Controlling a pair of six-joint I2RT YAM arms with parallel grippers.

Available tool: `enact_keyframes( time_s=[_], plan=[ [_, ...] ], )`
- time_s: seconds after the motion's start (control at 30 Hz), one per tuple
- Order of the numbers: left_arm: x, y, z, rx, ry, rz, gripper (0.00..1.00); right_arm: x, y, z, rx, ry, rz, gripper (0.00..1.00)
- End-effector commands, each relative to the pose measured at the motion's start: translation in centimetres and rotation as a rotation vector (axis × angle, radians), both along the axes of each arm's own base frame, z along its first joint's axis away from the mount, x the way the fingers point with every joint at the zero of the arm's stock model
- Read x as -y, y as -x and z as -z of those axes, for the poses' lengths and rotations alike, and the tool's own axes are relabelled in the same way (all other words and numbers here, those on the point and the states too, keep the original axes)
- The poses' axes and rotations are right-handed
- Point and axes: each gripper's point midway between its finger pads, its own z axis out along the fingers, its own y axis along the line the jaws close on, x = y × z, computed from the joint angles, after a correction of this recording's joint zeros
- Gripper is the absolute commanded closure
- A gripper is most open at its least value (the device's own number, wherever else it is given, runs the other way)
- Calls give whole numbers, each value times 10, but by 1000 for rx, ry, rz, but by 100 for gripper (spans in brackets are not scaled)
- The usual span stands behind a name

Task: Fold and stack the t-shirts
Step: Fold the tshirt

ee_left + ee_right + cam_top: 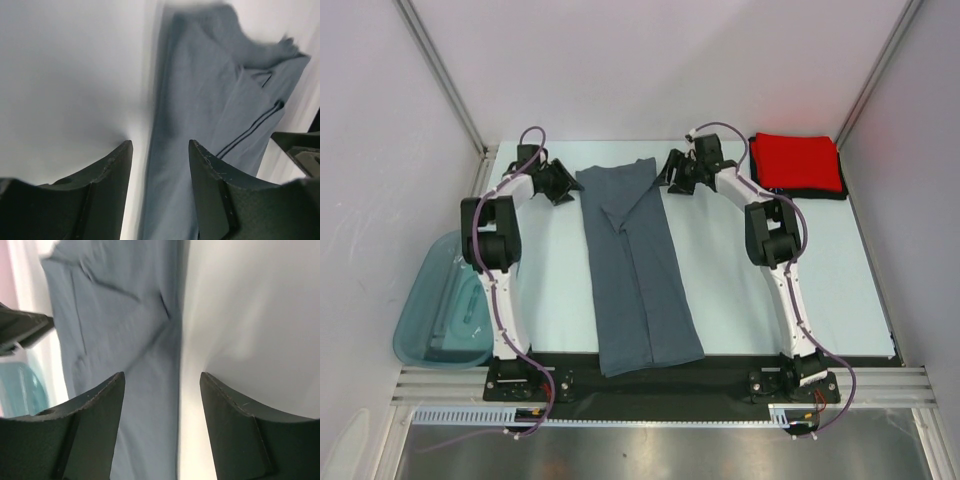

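A slate blue-grey t-shirt [638,270] lies folded lengthwise in a long strip down the middle of the table, collar end at the far side. My left gripper [572,185] sits at that end's left edge. In the left wrist view it [160,142] is open, and the shirt's [210,100] edge runs between its fingers. My right gripper [667,175] is at the same end's right edge. It [162,374] is open too, over the shirt's [125,325] right edge. A folded red t-shirt [798,162] rests on a folded black t-shirt [810,193] at the back right.
A translucent teal tub [440,305] stands on the table's left side beside the left arm, and shows in the right wrist view [20,390]. White walls close in the back and both sides. A black strip [720,362] borders the near edge, under the shirt's hem.
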Motion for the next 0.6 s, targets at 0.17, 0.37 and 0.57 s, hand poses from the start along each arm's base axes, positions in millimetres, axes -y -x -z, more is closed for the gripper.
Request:
enact_keyframes(
  time_s=[0.17, 0.37, 0.57],
  plan=[
    [7, -31, 13, 18, 77, -79, 46, -9, -48, -5, 41, -145, 76, 35],
    [5, -36, 26, 2, 110, -156, 49, -13, -65, 10, 32, -210, 131, 47],
    [4, -47, 35, -9, 143, -211, 52, -23, -78, 12, 49, -251, 136, 56]
  ],
)
